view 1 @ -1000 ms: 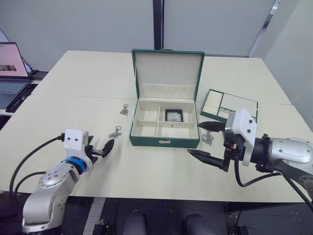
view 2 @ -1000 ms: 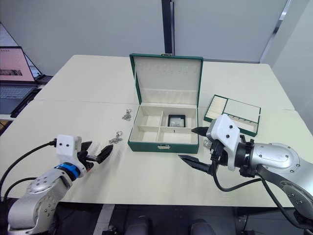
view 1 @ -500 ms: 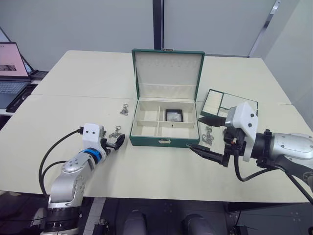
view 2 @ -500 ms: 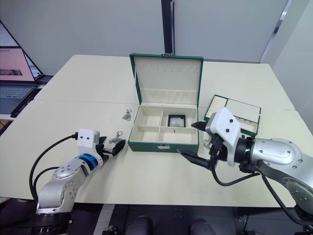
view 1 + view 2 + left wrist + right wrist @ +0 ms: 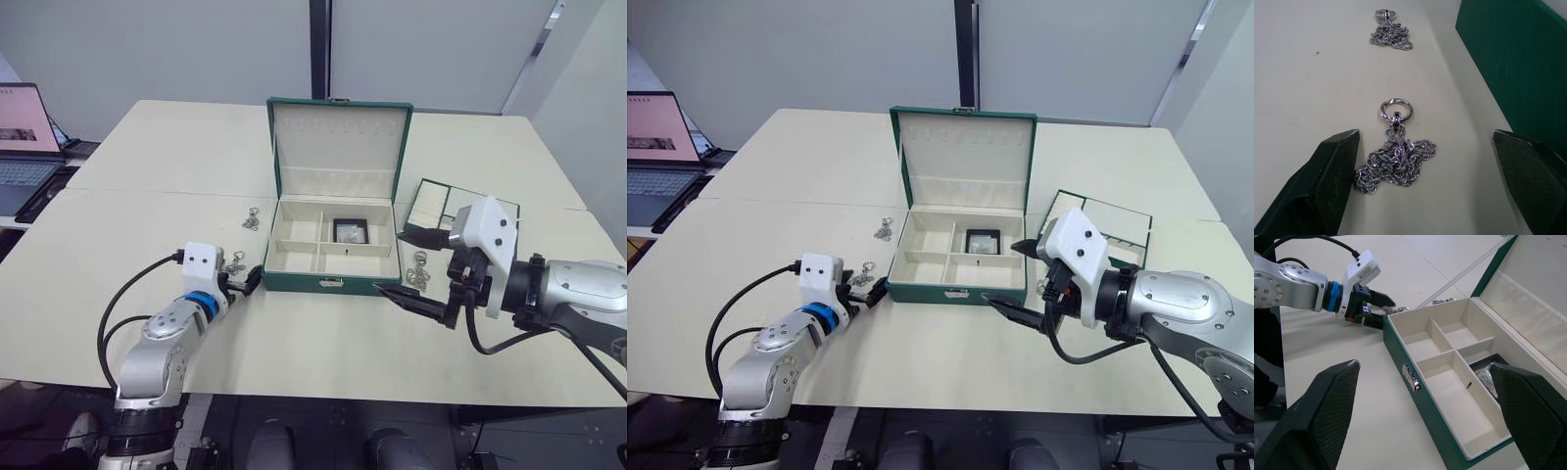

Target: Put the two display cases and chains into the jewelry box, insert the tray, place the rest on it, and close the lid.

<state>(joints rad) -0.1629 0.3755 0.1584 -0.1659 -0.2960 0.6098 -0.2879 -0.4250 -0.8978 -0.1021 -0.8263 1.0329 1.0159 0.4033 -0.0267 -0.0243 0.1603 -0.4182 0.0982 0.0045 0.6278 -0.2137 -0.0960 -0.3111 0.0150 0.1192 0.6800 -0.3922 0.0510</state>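
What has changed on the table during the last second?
The left gripper moved forward to the near chain beside the jewelry box; its open fingers now flank the chain, not yet closed. The right gripper drifted slightly toward the box front, open and empty. The far chain, the display case in the box, the tray and the lid stayed put.

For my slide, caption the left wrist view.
Open left pincer straddles a silver chain beside the green jewelry box.
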